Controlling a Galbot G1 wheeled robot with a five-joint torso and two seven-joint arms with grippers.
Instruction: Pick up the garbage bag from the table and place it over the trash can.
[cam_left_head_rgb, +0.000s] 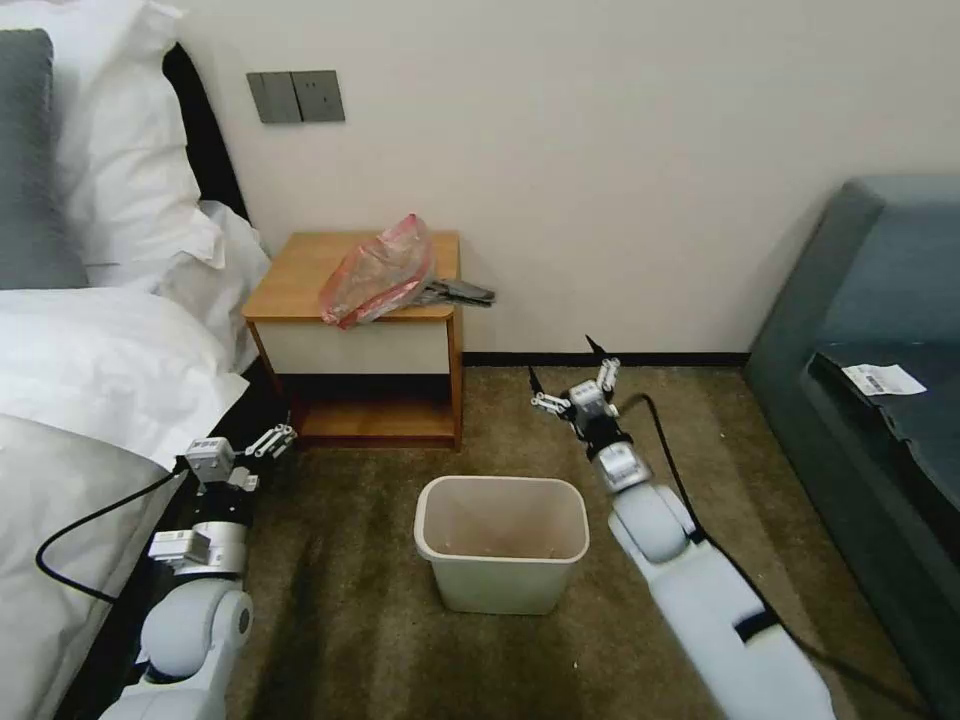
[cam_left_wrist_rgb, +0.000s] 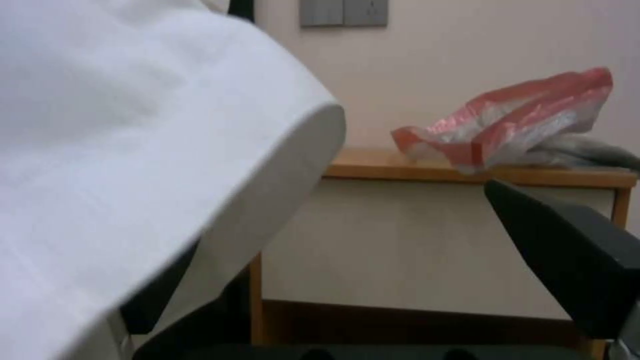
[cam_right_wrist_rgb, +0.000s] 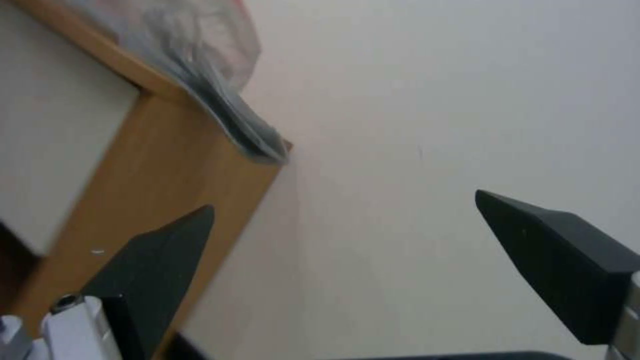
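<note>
Upper centre of my head view — crinkly red-banded clear plastic garbage bag (cam_left_head_rgb: 380, 270) on the orange-topped wooden nightstand table (cam_left_head_rgb: 300, 275); my right gripper (cam_left_head_rgb: 572, 378) spread wide, left gripper (cam_left_head_rgb: 285, 436) — jaws parted.

A bed (cam_left_head_rgb: 90, 400) with white bedding stood along the left, with white pillows (cam_left_head_rgb: 130, 150) and a grey pillow (cam_left_head_rgb: 30, 170) stacked at its head. Two grey wall switches (cam_left_head_rgb: 296, 97) sat on the pale wall. A dark teal sofa (cam_left_head_rgb: 880, 330) occupied the right side, a white label (cam_left_head_rgb: 883, 379) lying on it. Olive-brown carpet (cam_left_head_rgb: 360, 600) covered the floor.
</note>
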